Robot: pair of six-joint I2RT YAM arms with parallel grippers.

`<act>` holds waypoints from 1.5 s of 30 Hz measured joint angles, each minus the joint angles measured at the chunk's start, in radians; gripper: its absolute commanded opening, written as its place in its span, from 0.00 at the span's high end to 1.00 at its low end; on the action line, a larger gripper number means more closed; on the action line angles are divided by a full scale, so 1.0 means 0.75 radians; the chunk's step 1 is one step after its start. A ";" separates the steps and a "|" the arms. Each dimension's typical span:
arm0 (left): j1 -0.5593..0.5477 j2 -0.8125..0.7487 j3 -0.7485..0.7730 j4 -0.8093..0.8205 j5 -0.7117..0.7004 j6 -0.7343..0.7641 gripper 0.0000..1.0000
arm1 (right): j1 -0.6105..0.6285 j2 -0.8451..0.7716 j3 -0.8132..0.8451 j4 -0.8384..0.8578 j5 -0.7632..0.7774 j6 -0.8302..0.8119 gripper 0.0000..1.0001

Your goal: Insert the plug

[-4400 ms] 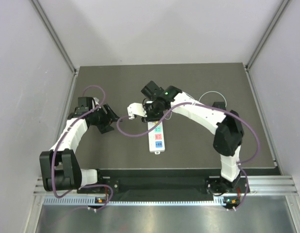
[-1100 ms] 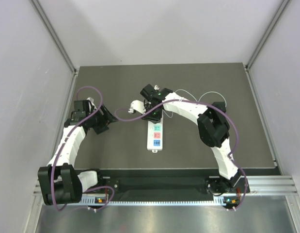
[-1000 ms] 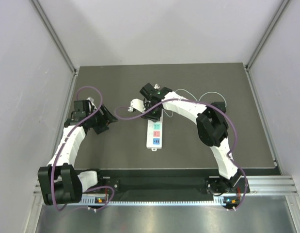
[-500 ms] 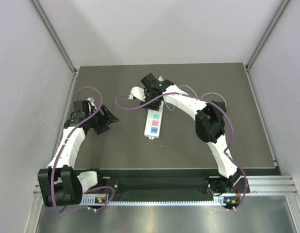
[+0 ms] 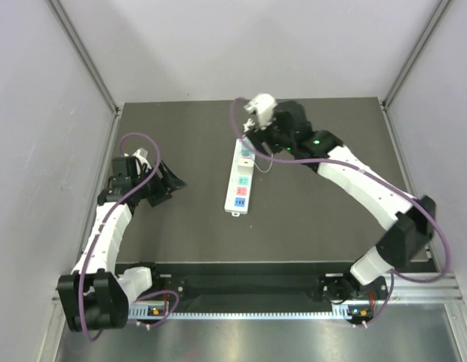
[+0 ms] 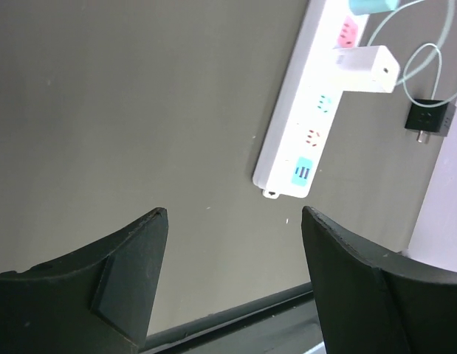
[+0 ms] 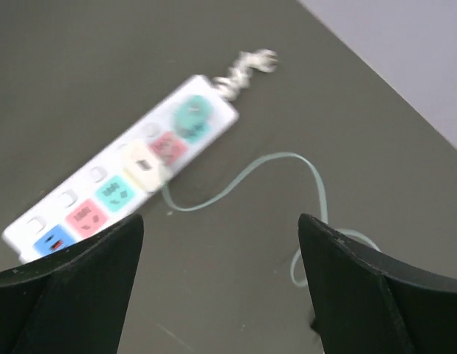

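Teal plug [image 7: 191,114] in power strip [image 7: 66,200] end socket, right fingers [image 7: 66,287] apart above

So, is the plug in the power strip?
Seemingly in: the plug sits in the end socket of the power strip, nothing holding it.

Soft, even overhead light; one wrist view smeared by motion.

From the top camera, the pale walls [image 5: 37,113] are bright and evenly lit. The dark desk [image 5: 180,128] looks flat and matte, its shadows faint and soft-edged, and the picture is crisp except for the motion-blurred right gripper. The left wrist view is sharp on the power strip [image 6: 302,140], whose white casing is close to washed out, while the fingers [image 6: 125,265] of the left hand [image 6: 232,217] are dark, nearly featureless shapes. The right wrist view is blurred: the strip smears, and the fingers [image 7: 66,280] of the right hand [image 7: 217,217] are black silhouettes.
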 measured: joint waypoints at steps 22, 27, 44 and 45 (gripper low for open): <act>-0.043 -0.011 0.000 0.017 0.025 0.026 0.23 | -0.784 0.166 -0.331 -0.120 0.274 0.483 0.12; -0.044 -0.011 0.000 0.017 0.026 0.026 0.23 | -0.859 0.236 -0.329 -0.114 0.239 0.456 0.18; -0.122 -0.014 -0.003 0.051 0.095 0.026 0.24 | -0.880 0.051 -0.576 -0.011 0.032 0.569 0.73; -0.139 -0.016 -0.003 0.050 0.096 0.026 0.23 | -0.880 -0.007 -0.637 -0.005 0.000 0.604 0.73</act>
